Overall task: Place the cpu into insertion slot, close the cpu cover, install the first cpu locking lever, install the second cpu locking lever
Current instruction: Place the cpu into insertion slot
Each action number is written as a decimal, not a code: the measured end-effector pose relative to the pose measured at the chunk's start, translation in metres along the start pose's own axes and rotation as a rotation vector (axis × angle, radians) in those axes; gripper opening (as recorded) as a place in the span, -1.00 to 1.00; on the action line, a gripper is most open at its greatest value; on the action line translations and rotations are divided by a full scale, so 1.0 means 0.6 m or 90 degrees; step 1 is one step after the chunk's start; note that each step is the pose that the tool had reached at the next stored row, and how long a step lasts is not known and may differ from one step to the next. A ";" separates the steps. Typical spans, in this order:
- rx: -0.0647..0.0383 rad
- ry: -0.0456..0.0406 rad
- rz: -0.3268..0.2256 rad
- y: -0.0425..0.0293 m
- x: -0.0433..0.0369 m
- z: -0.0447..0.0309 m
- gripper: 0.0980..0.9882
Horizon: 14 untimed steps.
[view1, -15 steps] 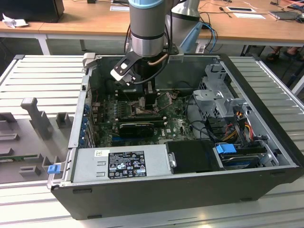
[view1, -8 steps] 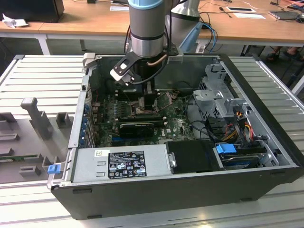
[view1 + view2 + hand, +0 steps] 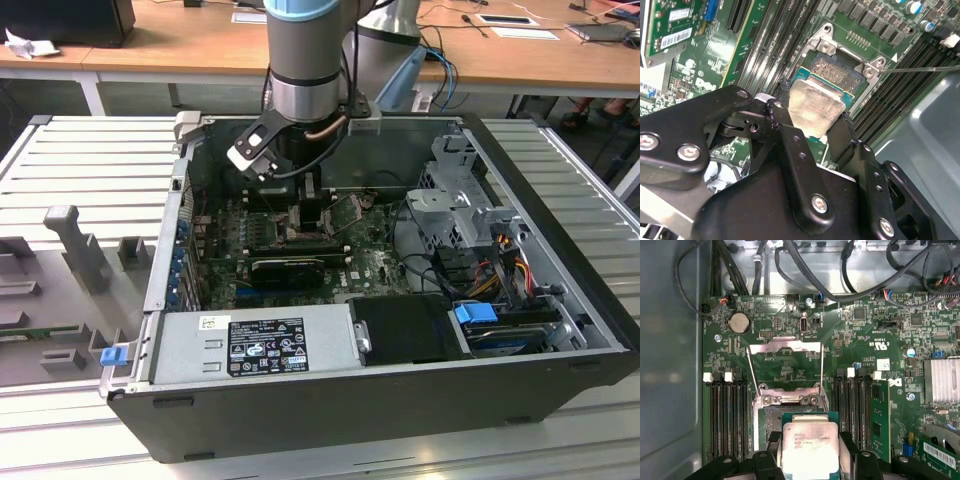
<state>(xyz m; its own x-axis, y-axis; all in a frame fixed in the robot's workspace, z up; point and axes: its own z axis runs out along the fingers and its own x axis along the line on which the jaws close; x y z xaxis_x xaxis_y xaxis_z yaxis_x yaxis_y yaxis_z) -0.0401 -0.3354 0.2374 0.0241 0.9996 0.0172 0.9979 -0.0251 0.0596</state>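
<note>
Claw [image 3: 812, 125] is clamped on the cpu [image 3: 815, 107], one finger on each of two opposite edges, pale metal face up. The chip hangs just above the insertion slot [image 3: 837, 70]. It covers only part of the socket, so it's not centred and not seated yet. The cpu cover [image 3: 785, 346] is flipped up and out of the way, so nothing looks to be blocking the drop. To do this bit right, imo: get the chip square and level over the socket first, line up the corners, then go straight down slow with zero sideways push. Those socket contacts probably bend easily, so no forcing it, and the claw should only let go once the chip sits flat.
</note>
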 end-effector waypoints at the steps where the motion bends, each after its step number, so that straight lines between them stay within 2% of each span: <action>1: 0.000 0.0002 0.000 -0.001 0.000 0.000 0.00; 5: 0.000 0.0005 0.000 -0.005 0.001 0.007 0.00; 6: 0.000 0.0033 0.000 -0.007 0.001 0.011 0.00; 8: 0.000 0.0052 0.000 -0.008 0.002 0.014 0.00; 14: 0.000 0.0080 -0.002 -0.009 0.009 0.028 0.00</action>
<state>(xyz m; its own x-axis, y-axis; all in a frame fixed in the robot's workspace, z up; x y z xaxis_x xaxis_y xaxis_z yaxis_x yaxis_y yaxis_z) -0.0444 -0.3299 0.2202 0.0202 0.9994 0.0295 0.9980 -0.0220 0.0591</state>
